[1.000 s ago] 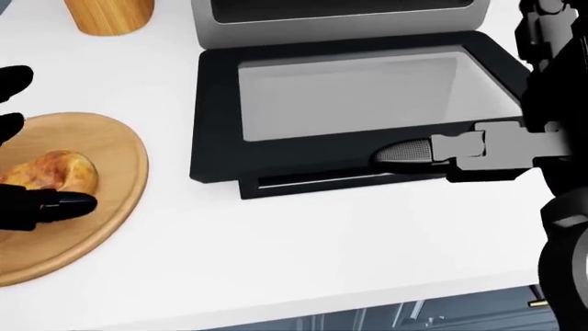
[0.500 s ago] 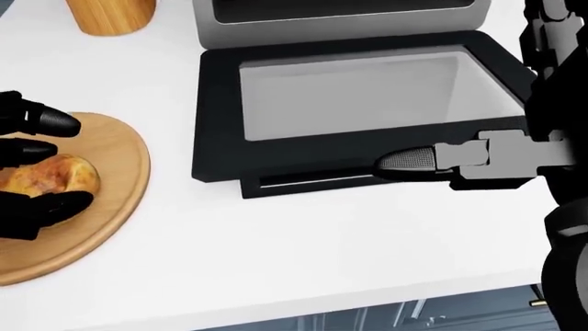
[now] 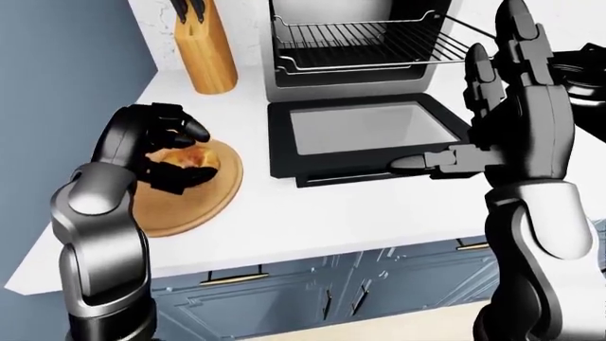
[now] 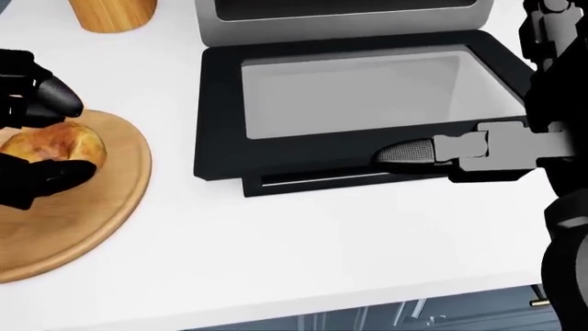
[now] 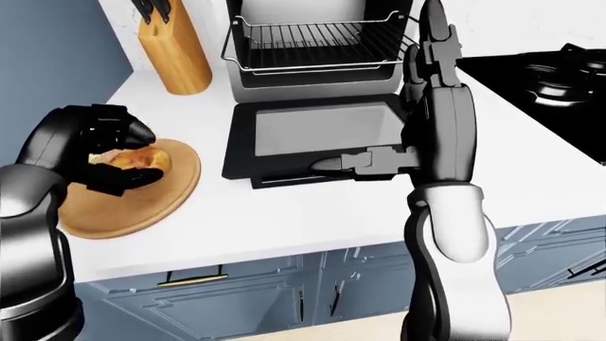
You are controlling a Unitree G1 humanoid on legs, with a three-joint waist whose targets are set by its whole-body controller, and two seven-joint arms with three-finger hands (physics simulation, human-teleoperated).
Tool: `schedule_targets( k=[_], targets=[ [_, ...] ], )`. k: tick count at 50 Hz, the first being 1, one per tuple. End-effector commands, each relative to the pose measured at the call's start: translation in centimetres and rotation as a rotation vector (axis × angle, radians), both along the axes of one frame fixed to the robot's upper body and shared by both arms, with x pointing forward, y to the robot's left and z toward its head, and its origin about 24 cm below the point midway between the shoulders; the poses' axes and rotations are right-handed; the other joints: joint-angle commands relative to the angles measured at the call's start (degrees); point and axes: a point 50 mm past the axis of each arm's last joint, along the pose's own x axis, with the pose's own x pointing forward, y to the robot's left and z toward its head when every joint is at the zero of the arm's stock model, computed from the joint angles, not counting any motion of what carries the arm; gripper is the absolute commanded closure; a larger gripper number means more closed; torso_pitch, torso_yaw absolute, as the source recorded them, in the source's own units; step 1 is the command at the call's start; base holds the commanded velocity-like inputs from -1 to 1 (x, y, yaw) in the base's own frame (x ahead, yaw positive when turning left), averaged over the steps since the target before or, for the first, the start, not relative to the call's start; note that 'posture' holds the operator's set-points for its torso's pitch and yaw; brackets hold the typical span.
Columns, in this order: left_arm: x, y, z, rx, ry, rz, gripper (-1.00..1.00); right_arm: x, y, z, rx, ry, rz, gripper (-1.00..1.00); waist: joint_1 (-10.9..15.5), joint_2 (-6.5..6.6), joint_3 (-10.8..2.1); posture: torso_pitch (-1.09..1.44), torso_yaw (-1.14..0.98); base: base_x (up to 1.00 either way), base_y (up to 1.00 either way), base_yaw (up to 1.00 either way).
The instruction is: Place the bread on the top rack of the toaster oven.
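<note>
The golden-brown crusty bread roll (image 4: 57, 146) is up off the round wooden board (image 4: 101, 221) now, pinched in the black left hand (image 3: 170, 153) that closed round it. The right hand (image 5: 431, 85) hangs spread beside the silver toaster oven's wire top rack (image 3: 364, 39); transfer looks next.

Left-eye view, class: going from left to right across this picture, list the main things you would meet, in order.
Left hand closed round the bread → wooden board → oven door → right hand.
</note>
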Motion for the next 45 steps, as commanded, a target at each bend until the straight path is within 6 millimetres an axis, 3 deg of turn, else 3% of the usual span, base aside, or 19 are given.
schedule_targets(
  k=[1,14,27,45],
  targets=[
    [-0.3,-0.1,2.0,0.033,-0.086,0.0,0.51,-0.5,0.1,1.0,-0.008,-0.072,-0.001,-1.0,-0.02,0.18,-1.26,0.0,0.0,0.0,0.0,0.0],
    [1.1,-1.6,6.3,0.049,-0.155,-0.062,0.69,-0.6,0.0,1.2,-0.01,-0.075,-0.005,-1.0,0.02,-0.05,-1.07,0.0,0.0,0.0,0.0,0.0],
    [2.2,-3.5,10.8,0.055,-0.233,-0.128,1.0,-1.0,-0.2,1.0,-0.006,-0.076,-0.007,-1.0,0.1,-0.44,-0.77,0.0,0.0,0.0,0.0,0.0],
    [3.0,-4.9,14.5,0.063,-0.293,-0.174,1.0,-0.9,-0.2,1.5,-0.009,-0.082,-0.009,-1.0,0.09,-0.79,-0.5,0.0,0.0,0.0,0.0,0.0]
  ],
)
